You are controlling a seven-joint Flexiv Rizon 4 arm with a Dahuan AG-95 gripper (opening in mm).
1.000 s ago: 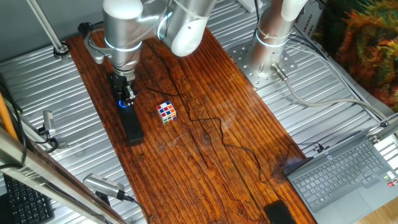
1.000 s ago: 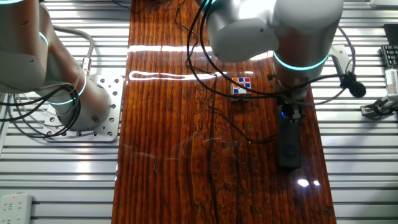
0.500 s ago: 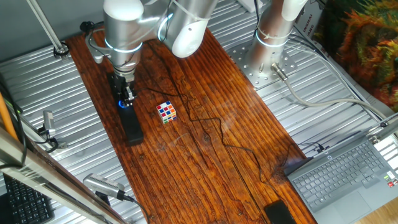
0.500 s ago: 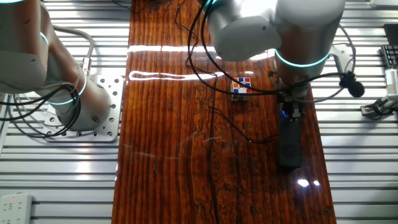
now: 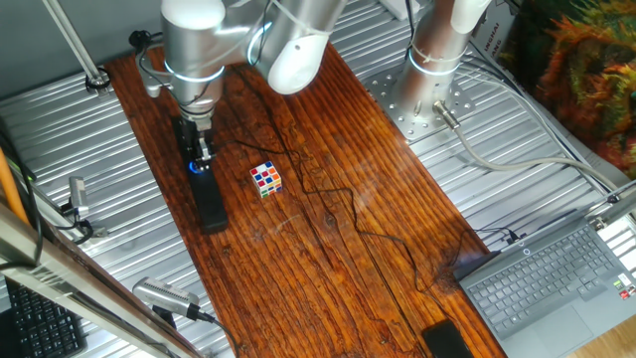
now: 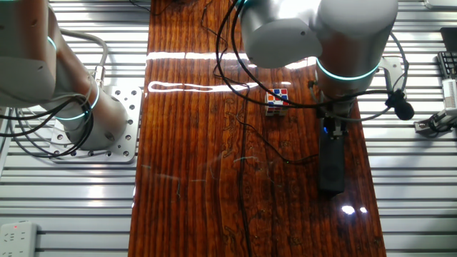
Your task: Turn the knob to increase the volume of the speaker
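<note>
A: Where does the speaker (image 5: 209, 199) lie?
B: Flat on the wooden table (image 5: 328, 219), near its edge, with the puzzle cube (image 5: 265, 179) just beside it

A: And the gripper (image 5: 200, 159)?
B: Straight down over the speaker's middle, at the knob (image 5: 199, 166). I can't tell whether the jaws pinch it; the fingers hide it

A: How will it handle?
B: Probably rigid, smooth and small, so grip its rim squarely; the light bar could twist along

One speaker (image 5: 207, 197) with one knob (image 5: 198, 166) is lying on the bench (image 5: 328, 199), one puzzle cube (image 5: 265, 179) is sitting at its three o'clock, and one laptop (image 5: 556, 283) is resting at four o'clock.
</note>
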